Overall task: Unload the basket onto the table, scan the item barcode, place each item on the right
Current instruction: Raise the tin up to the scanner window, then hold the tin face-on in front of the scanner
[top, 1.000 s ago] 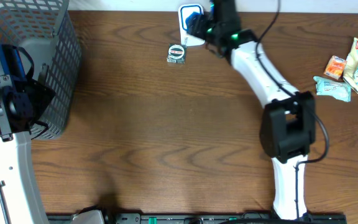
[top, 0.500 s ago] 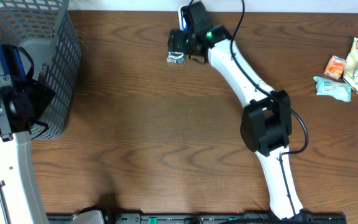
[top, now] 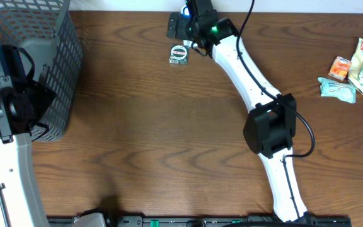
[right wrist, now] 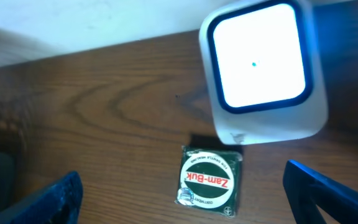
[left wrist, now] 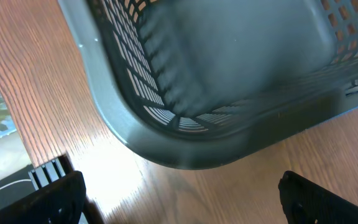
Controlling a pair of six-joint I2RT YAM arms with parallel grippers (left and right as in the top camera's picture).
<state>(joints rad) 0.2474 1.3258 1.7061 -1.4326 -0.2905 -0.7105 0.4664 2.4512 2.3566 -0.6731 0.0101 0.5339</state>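
On the near side, the left gripper (left wrist: 182,180) hangs with its fingers spread wide and nothing between them, over the rounded corner of the grey mesh basket (left wrist: 185,124). It is well away from the task's thing, with most of the brown table (top: 169,139) in between.

The right arm (top: 251,75) is the one that matters. It stretches diagonally across to the far edge of the table, and the right gripper (right wrist: 180,171) points down there with its blue fingers (right wrist: 55,199) far apart and holding nothing.

The Zam-Buk tin (right wrist: 208,182) lies flat on the wood between those fingers, a little nearer the one on the right of the wrist view. Its round red-and-white label faces up. The tin is close to square, so it has hardly any long axis, and it sits slightly askew to the line between the fingers. No barcode shows on the face in view (it may be underneath or on a side, which these views cannot tell).

Just beyond the tin stands the white scanner (right wrist: 263,68), its window glowing inside a blue rim. The two look almost touching from the wrist, though from overhead the tin (top: 179,53) seems slightly clear of it.

My reading is that the coming move is a short drop straight down, with a small turn of the wrist to square the fingers to the tin's sides.
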